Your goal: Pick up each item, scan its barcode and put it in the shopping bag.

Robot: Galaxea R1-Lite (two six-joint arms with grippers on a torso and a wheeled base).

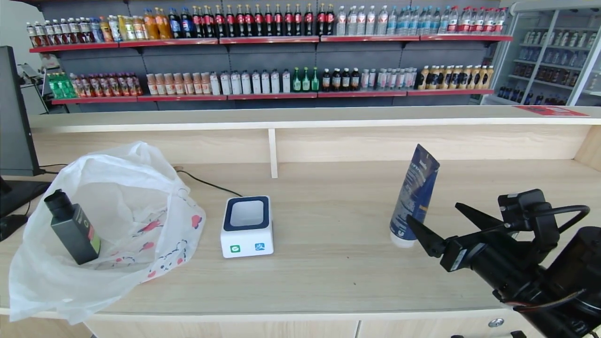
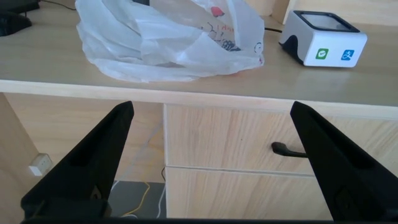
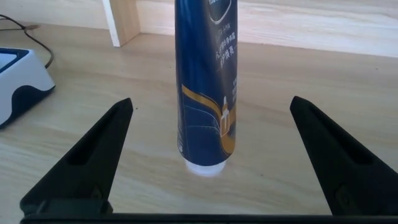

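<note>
Surface [image 1: 328, 286]: where it runs between scanner and tube, open wood.
Shopping bag [image 1: 141, 197]: white, slumped open at the left end, reaching the front edge.
Right end effector [image 1: 433, 211]: spread wide, empty; the tube stands ahead of its fingertips, seemingly untouched.
Left end effector [image 2: 211, 106]: spread wide, empty, in front of the front edge.
Tube [image 1: 415, 197]: blue, upright on its cap.
Scanner [image 1: 247, 226]: white, just beside the bag.
Bottle [image 1: 73, 227]: dark, tilted inside the bag.
</note>
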